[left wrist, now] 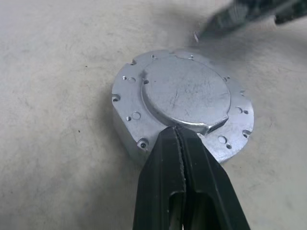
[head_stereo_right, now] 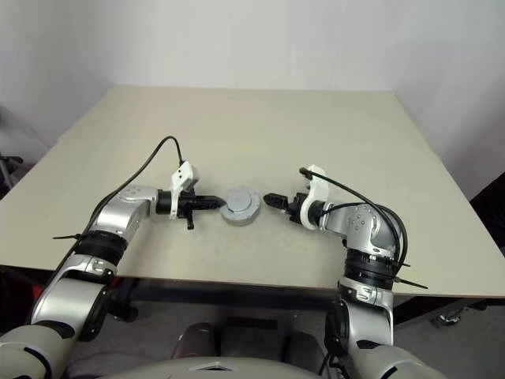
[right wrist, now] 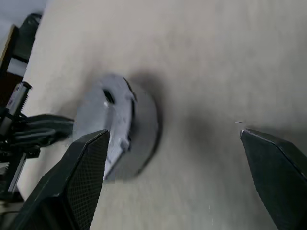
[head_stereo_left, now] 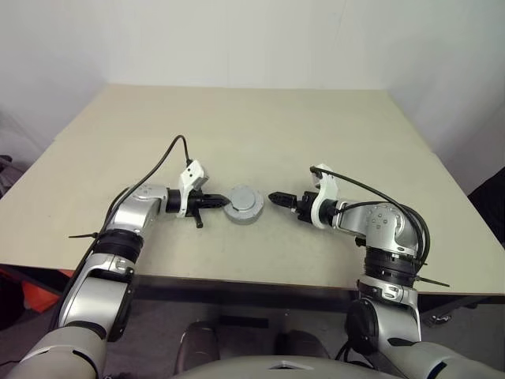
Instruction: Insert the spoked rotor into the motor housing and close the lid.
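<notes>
In the head views, the left gripper (head_stereo_left: 218, 202) sits left of centre, its jaws clenched on nothing, their tips touching the near rim of the lid (head_stereo_left: 243, 203). The left wrist view shows the two black fingers (left wrist: 165, 163) pressed together against the lid's flange. The lid lies at the middle of the frame on the table (head_stereo_left: 252, 126), smooth face and raised hub upward, seated on the motor housing (right wrist: 146, 129), whose grey side wall shows beneath it in the right wrist view. The spoked rotor cannot be seen; it is presumably inside, so the task looks nearly or fully done. Right of centre, the right gripper (head_stereo_left: 276, 198) points at the assembly, just apart from it, its jaws released and spread wide.

The assembly looks like stiff cast metal, likely heavy for its size and slippery on its smooth faces. Across the flange's outer rim seems the best hold, since the hub is low and rounded.

No brand, label or writing can be read.
</notes>
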### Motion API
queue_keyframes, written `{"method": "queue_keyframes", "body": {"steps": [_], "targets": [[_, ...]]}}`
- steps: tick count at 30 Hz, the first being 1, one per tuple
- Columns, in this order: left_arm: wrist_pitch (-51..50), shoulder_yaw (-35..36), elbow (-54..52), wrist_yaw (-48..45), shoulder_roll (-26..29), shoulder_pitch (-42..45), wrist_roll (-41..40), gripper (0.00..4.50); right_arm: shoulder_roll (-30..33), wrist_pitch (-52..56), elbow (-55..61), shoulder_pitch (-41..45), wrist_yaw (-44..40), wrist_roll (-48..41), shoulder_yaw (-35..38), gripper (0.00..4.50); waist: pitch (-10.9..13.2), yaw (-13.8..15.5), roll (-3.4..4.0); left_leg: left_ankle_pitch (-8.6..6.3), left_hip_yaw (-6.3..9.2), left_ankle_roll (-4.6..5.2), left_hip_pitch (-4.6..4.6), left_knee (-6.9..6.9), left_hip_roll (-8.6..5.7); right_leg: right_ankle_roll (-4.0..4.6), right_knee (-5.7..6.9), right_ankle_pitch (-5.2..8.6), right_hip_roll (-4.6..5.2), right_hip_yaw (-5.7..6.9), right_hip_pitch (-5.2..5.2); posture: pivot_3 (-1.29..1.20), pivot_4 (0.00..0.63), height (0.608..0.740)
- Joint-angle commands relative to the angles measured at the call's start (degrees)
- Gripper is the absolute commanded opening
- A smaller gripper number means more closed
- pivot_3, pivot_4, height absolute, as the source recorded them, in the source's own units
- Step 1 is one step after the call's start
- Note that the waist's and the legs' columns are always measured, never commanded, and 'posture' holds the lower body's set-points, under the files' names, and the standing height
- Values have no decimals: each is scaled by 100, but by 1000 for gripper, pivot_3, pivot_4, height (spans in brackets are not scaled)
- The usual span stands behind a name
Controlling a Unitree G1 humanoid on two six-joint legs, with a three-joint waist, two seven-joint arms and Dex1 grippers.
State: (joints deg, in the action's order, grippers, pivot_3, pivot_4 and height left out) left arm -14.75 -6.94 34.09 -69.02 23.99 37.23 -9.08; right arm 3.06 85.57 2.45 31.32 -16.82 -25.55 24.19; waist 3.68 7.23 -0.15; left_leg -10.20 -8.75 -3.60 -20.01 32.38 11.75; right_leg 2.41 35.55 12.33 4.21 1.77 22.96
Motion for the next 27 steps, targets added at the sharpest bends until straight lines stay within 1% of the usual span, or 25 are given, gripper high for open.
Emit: {"method": "queue_keyframes", "body": {"steps": [1,3,6,9,14,17,20,22,27], "targets": [[22,-31,-40,8,47,-47,28,0,-429,604,-34,439,261,-171,740,4467,-1,-7,2,0,0,-1,1,0,0,0,1,0,0,0,1,0,0,740],[28,-21,-9,1,68,-25,37,0,-672,693,-114,561,384,-192,956,4467,-1,-8,3,4,-2,-8,5,-5,0,-1,2,1,0,-1,1,0,0,740],[31,-3,44,1,101,38,50,0,-1012,693,-248,629,540,-162,1047,4467,-2,0,4,9,-1,-16,8,-14,1,-11,2,7,0,-1,3,0,0,740],[28,7,80,13,115,93,56,0,-1231,685,-368,701,603,-139,1116,4467,-1,11,4,9,-1,-16,1,-14,-2,-2,-2,1,2,-1,5,0,0,740],[13,14,62,32,149,130,57,0,-1316,357,-836,830,619,-197,1162,4467,-1,5,4,11,-1,-19,7,-16,-1,-7,-1,3,1,-1,3,0,0,740],[0,27,11,36,202,87,59,0,-1329,131,-1136,946,636,-307,1182,4467,-1,-18,4,16,-1,-28,13,-17,0,-36,2,20,1,-2,2,0,0,740],[-23,41,-49,57,235,38,47,0,-1389,-48,-1390,1077,682,-416,1151,4467,-1,-27,4,26,-1,-45,22,-21,1,-41,11,23,1,-3,2,0,0,740],[-32,45,-69,72,250,23,37,0,-1426,-131,-1525,1134,685,-494,1079,4467,-1,-23,5,35,-1,-61,24,-28,2,-41,13,23,0,-2,4,0,0,740],[-104,61,-228,139,281,-64,1,0,-1506,-268,-1779,1158,716,-655,830,4467,-1,-25,5,36,-1,-62,20,-30,1,-40,12,22,1,-2,4,0,0,740]]}}
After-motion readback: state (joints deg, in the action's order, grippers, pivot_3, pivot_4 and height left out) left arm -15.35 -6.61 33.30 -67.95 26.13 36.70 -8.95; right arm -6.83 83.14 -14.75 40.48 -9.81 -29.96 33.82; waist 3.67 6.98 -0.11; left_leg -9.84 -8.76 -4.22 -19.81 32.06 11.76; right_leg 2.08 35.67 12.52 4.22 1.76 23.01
